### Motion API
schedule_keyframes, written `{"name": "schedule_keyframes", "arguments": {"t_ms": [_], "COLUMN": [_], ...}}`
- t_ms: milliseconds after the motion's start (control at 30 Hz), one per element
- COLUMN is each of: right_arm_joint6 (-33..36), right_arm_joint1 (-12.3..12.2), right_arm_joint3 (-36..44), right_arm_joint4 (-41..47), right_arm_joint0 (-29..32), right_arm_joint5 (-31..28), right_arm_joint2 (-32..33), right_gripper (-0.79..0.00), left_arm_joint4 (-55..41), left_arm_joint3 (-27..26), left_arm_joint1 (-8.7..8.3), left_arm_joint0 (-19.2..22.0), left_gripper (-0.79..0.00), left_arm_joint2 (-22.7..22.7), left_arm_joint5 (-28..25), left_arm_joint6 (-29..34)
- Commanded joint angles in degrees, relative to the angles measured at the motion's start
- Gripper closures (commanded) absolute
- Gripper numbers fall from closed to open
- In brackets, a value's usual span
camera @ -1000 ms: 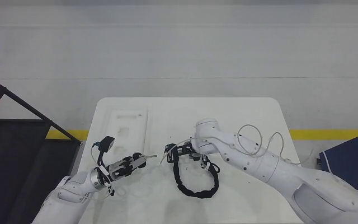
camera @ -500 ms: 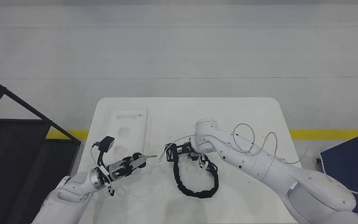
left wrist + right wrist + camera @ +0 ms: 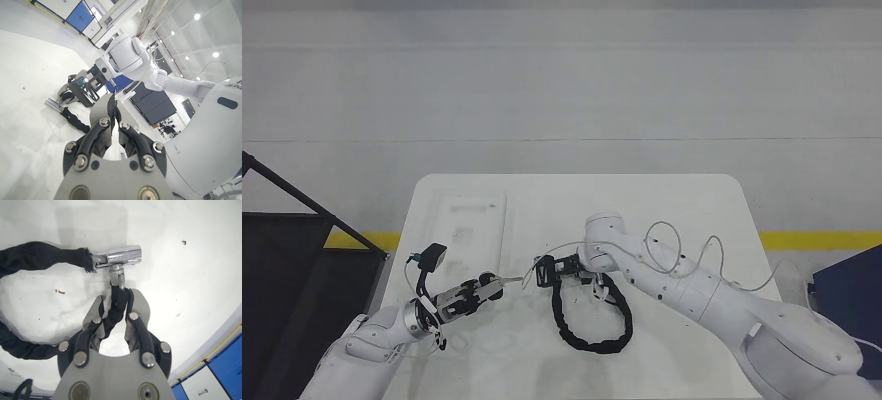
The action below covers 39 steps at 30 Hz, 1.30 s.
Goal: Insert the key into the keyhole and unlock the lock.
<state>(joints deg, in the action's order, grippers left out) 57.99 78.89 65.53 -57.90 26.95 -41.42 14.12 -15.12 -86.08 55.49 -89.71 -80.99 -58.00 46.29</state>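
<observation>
Found the right end effector [image 3: 119, 298] closing on the chain [image 3: 37, 255], with grey metal fingers [image 3: 140, 308] around the black woven sleeve just behind the lock [image 3: 122, 255]. Saw in the lock a short, shiny chrome cylinder lying on its side on the counter [image 3: 170, 228]. Noted a small hinged stub joining it to the end of the chain between the fingers, and the other, frayed sleeve end meeting one end of the cylinder. Traced the chain from there in a loose, lumpy closed loop, flat on the counter toward the robot's side.

Found the left end effector [image 3: 113, 100] closed on the key [image 3: 510, 279], with ribbed black pads [image 3: 111, 109] pressed together. Saw the key from above as a thin, pale metal sliver sticking out level toward the lock, with the tip just beside it. Found an open gap between the two, as far as could be told. Could not make out the keyhole.

Noted a shallow white tray [image 3: 472, 225] on the far left part of the smooth white counter, well apart from the lock. Could not tell its contents. Noted dark specks [image 3: 184, 242] and a few brown crumbs [image 3: 60, 292] on the counter near the lock.
</observation>
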Motion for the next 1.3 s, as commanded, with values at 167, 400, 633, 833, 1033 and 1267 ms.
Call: {"name": "schedule_keyframes", "arguments": {"t_ms": [167, 400, 633, 833, 1033, 1267], "right_arm_joint6": [-0.11, -2.70, -2.53, -5.17, -12.88, -24.76], "right_arm_joint1": [0.76, -0.15, -3.72, -7.96, -12.12, -14.97], "right_arm_joint3": [-0.85, 0.98, 6.79, 13.40, 18.90, 26.54], "right_arm_joint4": [-1.35, -4.28, -7.18, -11.24, -18.12, -27.95], "right_arm_joint0": [0.25, 0.91, 4.11, 8.60, 14.09, 18.27], "right_arm_joint5": [0.63, 2.47, 3.01, 1.21, -2.93, -8.35], "right_arm_joint2": [0.34, 2.67, 6.96, 12.43, 18.31, 21.77], "right_gripper": [0.000, 0.000, 0.000, 0.000, 0.000, 0.000], "left_arm_joint4": [0.00, 0.00, 0.00, 0.00, 0.00, 0.00], "left_arm_joint3": [0.00, 0.00, 0.00, 0.00, 0.00, 0.00], "left_arm_joint1": [0.00, 0.00, 0.00, 0.00, 0.00, 0.00], "left_arm_joint0": [0.00, 0.00, 0.00, 0.00, 0.00, 0.00], "left_gripper": [0.000, 0.000, 0.000, 0.000, 0.000, 0.000], "left_arm_joint2": [0.00, 0.00, 0.00, 0.00, 0.00, 0.00], "left_arm_joint5": [0.00, 0.00, 0.00, 0.00, 0.00, 0.00], "left_arm_joint6": [0.00, 0.00, 0.00, 0.00, 0.00, 0.00]}}
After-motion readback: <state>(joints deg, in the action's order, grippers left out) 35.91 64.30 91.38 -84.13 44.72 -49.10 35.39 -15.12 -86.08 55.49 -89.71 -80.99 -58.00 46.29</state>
